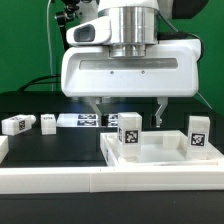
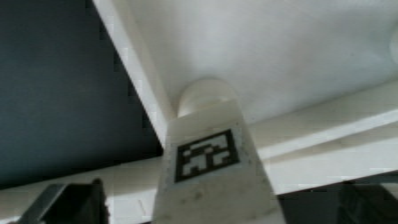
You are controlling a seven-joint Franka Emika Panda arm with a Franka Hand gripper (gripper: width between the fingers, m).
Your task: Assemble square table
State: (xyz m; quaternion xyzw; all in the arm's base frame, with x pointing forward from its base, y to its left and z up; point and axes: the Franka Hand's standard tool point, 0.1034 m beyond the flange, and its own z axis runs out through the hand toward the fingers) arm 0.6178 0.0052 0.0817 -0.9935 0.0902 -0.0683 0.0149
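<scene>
Exterior view: the claw (image 1: 128,108) hangs spread wide, empty, over an upright leg (image 1: 129,135) on the slab (image 1: 160,152); likely rigid, light, slick plastic, best pinched across flat sides.

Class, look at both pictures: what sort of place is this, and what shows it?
Probably a robotics lab test bench: a gripper hangs over a black table, white furniture parts such as this leg carry printed tags, and a marker board lies on the table.
</scene>
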